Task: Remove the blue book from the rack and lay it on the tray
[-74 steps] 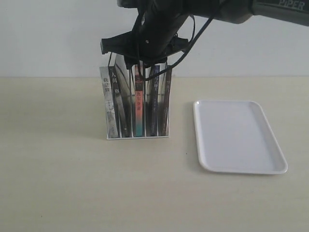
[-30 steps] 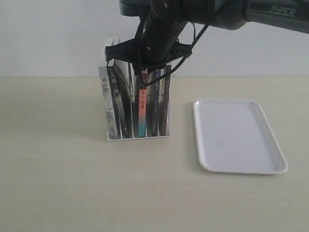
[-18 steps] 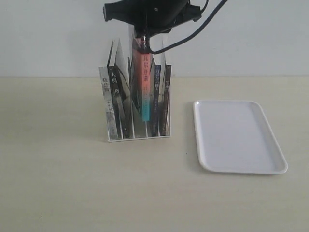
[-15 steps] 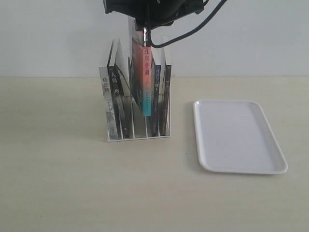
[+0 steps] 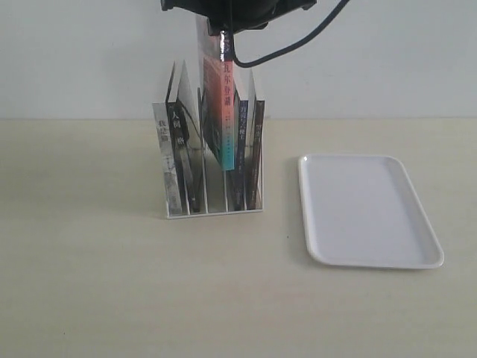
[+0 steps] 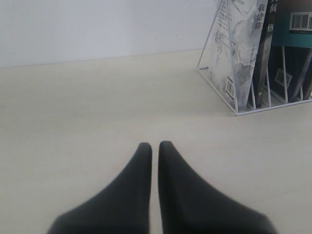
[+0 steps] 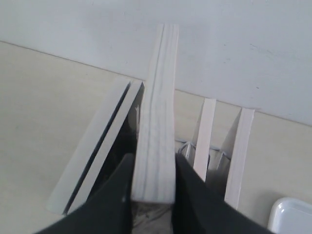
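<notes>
The white wire rack [image 5: 212, 212] stands at the table's middle left with several upright books. My right gripper [image 5: 222, 41] is above it, shut on the top of a red-and-teal-spined book [image 5: 223, 112], which hangs half lifted out with its lower end still between the dividers. In the right wrist view the fingers [image 7: 119, 187] press both sides of that book's white page edge [image 7: 156, 117]. The blue book [image 5: 242, 138] stays in the slot just right of it, untouched. The white tray [image 5: 369, 211] lies flat to the right. My left gripper [image 6: 155, 145] is shut, low over bare table.
A grey-white book [image 5: 167, 160] and a black book [image 5: 184, 149] lean in the rack's left slots, and a dark book [image 5: 256, 149] stands at its right end. The rack's corner [image 6: 237, 112] lies ahead of the left gripper. A white wall runs behind the table.
My right gripper has risen with the red-and-teal-spined book, drawing it about halfway up out of its slot. The blue book, rack and tray have stayed put.
</notes>
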You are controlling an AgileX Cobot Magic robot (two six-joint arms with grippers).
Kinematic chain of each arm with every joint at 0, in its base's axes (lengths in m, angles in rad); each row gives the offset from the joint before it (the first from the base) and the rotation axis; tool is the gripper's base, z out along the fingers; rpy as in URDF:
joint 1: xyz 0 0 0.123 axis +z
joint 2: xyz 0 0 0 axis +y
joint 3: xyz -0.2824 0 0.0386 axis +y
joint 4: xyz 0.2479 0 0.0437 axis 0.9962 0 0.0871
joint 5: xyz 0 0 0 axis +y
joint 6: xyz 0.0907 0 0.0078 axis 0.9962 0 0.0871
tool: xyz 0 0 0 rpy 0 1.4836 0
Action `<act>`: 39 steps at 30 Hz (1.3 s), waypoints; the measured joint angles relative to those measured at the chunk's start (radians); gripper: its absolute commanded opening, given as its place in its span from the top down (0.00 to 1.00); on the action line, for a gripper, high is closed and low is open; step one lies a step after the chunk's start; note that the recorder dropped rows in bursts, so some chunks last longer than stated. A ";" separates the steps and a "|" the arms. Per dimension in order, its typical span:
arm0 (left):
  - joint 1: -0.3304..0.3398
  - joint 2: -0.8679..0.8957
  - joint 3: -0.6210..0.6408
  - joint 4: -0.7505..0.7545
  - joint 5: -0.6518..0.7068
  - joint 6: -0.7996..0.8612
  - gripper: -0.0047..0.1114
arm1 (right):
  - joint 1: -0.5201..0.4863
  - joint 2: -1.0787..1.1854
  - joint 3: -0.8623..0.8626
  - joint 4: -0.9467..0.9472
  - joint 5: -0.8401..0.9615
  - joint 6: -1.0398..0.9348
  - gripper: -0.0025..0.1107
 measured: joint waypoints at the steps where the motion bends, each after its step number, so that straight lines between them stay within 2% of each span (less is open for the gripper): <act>1: 0.000 0.000 0.000 0.000 0.000 0.000 0.92 | 0.000 0.000 0.000 -0.005 -0.004 0.000 0.98; 39: 0.000 0.000 0.000 0.000 0.000 0.000 0.92 | 0.002 0.210 -0.006 -0.114 -0.180 0.114 0.98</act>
